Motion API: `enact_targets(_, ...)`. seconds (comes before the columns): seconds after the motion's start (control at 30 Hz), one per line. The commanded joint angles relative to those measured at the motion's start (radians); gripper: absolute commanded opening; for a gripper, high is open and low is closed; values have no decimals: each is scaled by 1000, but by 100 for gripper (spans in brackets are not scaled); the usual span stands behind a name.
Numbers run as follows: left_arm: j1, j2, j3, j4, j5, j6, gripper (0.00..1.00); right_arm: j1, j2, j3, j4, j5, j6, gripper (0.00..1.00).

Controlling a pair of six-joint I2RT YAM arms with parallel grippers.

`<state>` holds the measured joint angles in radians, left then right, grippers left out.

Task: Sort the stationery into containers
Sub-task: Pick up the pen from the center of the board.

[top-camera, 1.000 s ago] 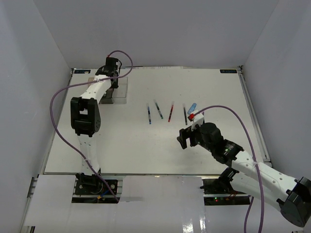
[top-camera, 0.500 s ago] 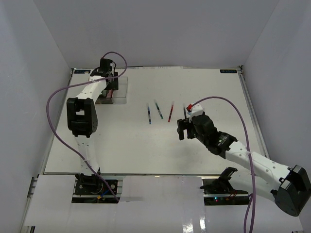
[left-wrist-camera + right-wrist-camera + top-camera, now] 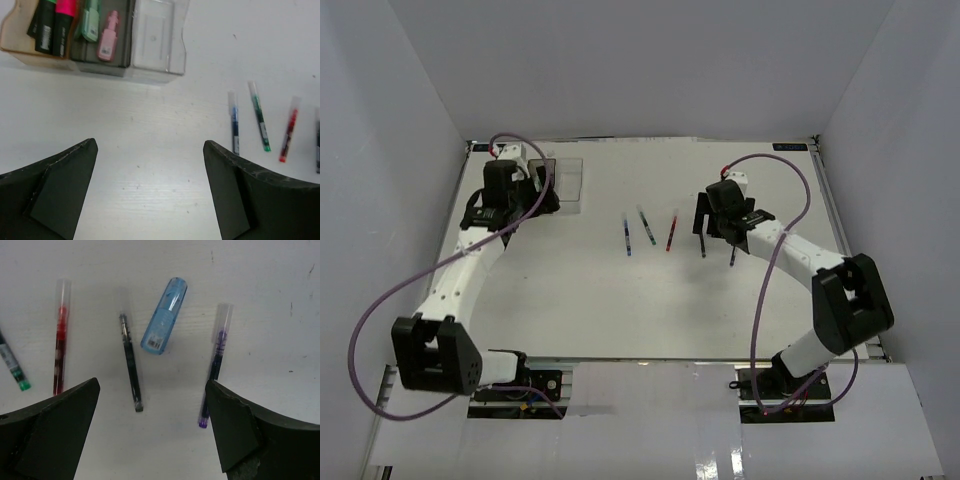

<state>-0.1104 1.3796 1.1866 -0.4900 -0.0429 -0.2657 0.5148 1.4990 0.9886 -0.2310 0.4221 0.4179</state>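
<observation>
White bench (image 3: 620,300) carries the lot, and both arms reach out over it from the near edge.

Right side first: the right pincer (image 3: 152,385) hangs above the bench with its jaws spread wide, nothing between them, nothing touched. Straight under it a black pen (image 3: 131,362) lies almost lengthwise. Just beside that, a pale blue piece (image 3: 164,316) rests at a slant, close to the pen's far end but apart from it. Out to the right, a purple pen (image 3: 215,365). Out to the left, a red pen (image 3: 60,345), and the end of a green pen (image 3: 12,365) pokes in at the frame's edge.

Over to the left arm now: the left pincer (image 3: 149,150) is gaping too, fingers far apart, holding nothing, poised over open bench. Off to its right a blue pen (image 3: 234,122) lines up with the green and red pens, side by side, none of them touching.

Farther back, towards the far left corner, the containers (image 3: 570,182) stand joined in a row. The amber bin (image 3: 15,47) is on the left end, and in it a green-capped highlighter (image 3: 45,30) and a pink-capped highlighter (image 3: 64,30), both black-bodied, are packed against each other. The smoky grey bin (image 3: 100,68) is in the middle, with a mint piece (image 3: 91,22) and a pink piece (image 3: 107,42) lying next to one another inside. The clear bin (image 3: 157,40) closes the row on the right, the end nearest the pens.
</observation>
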Motion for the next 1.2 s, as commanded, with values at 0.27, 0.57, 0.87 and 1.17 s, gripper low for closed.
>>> enact_targets(0.27,-2,-307,-461,274,242,-50,98,-87,342,274,-56,32,131,81)
enact_targets(0.57,-2,-292,-458,272,239,-58,98,-117,417,260,-54,37,179,67)
enact_targets(0.87,-5,-284,-461,284,291,-72,98,-122,440,226,-36,14,160,47)
enact_targets(1.17,-34,-304,-420,266,455,-260,96,-30,207,76,42,14,82,30)
